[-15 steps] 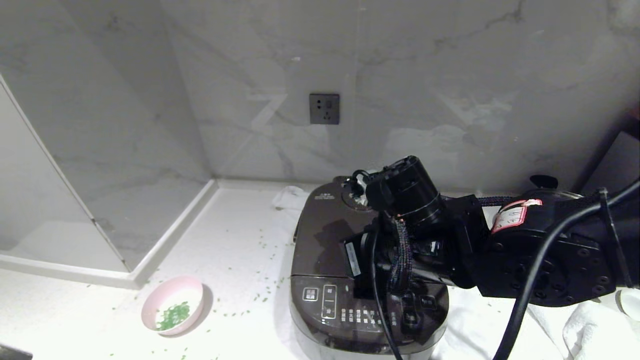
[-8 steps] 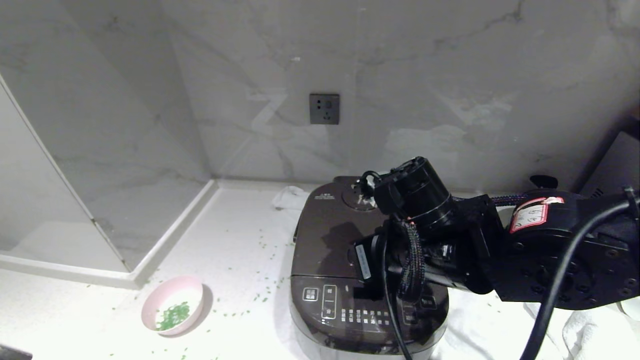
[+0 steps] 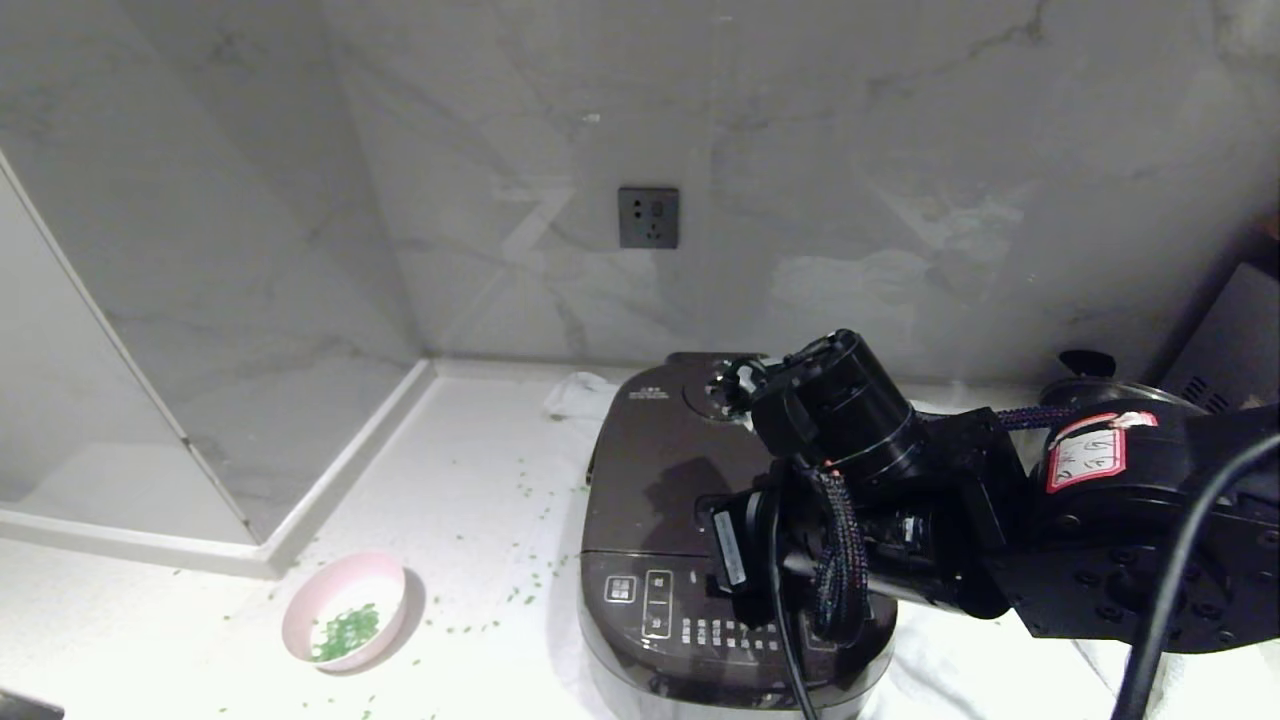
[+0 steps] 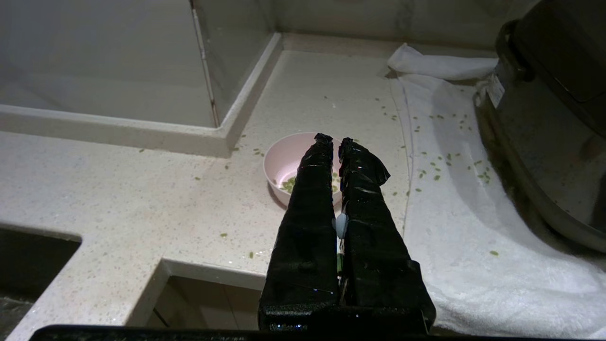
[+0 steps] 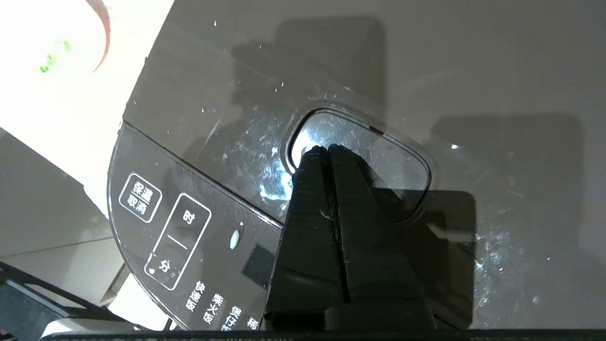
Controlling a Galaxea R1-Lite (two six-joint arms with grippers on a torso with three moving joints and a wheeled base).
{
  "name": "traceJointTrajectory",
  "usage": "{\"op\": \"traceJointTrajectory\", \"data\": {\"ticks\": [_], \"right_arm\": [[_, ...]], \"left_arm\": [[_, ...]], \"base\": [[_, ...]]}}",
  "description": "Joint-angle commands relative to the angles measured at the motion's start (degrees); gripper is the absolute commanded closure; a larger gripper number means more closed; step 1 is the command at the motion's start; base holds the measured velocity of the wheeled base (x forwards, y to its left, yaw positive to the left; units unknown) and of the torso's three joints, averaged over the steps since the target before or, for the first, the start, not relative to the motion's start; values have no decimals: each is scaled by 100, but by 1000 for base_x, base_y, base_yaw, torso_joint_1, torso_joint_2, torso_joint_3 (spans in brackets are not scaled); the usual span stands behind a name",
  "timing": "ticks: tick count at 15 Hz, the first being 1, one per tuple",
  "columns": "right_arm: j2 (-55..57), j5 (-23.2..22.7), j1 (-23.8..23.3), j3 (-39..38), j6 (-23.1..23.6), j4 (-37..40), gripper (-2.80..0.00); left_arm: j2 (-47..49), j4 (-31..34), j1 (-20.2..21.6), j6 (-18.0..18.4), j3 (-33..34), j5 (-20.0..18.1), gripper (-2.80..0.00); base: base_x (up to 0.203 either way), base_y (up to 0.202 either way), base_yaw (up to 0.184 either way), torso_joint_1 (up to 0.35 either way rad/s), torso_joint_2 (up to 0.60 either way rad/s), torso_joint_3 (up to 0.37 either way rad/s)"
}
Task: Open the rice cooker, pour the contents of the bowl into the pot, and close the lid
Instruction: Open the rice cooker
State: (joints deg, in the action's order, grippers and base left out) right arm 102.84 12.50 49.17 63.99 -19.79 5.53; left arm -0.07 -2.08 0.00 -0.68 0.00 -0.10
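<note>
Since a second ago, the right tool (image 5: 325,148) has slid rightward over the lid (image 3: 670,450), fingers pressed together on its oval button (image 5: 360,163). Left tool (image 4: 336,140) hangs narrow in front of the bowl (image 3: 345,622) on the worktop (image 3: 470,500).

Left claw (image 4: 335,140) — pressed together — in front of bowl (image 4: 284,161)

Rice cooker (image 3: 700,540) on towel (image 4: 454,189), right part of bench (image 3: 460,500), near back wall. Lid (image 3: 670,470) down. Bowl (image 3: 347,610) on bench, left of cooker, well apart, nearer front edge; contents (image 3: 345,630) in bowl, stray bits scattered on bench and towel between them. Wall socket (image 3: 648,217) above, behind cooker. Right gripper (image 5: 324,150) over lid, tips at oval button (image 5: 360,161). Left gripper (image 4: 334,139) before bowl, above bench edge.
</note>
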Motion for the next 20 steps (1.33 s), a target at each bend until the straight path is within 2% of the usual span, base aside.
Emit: {"op": "traceJointTrajectory", "data": {"ticks": [1,7,11,15,18,20], "right_arm": [[60,7,11,-82,-34,9,0],[148,-138,-57,-180,-138,-26,0],[-422,-91,23,-31,-48,-11,0],[-1159,152,261,-5,579,-235,0],[-1556,225,435,-173,1388,-966,0],[-1627,229,443,-393,1780,-1787,0]], "left_arm": [[-1,-3,0,-2,79,1,0],[-1,-3,9,-2,79,1,0],[-1,-3,9,-2,79,0,0],[-1,-3,0,-2,79,1,0],[-1,-3,0,-2,79,-2,0],[-1,-3,1,-2,79,1,0]], "base": [[0,0,0,0,0,0],[0,0,0,0,0,0],[0,0,0,0,0,0],[0,0,0,0,0,0],[0,0,0,0,0,0],[0,0,0,0,0,0]]}}
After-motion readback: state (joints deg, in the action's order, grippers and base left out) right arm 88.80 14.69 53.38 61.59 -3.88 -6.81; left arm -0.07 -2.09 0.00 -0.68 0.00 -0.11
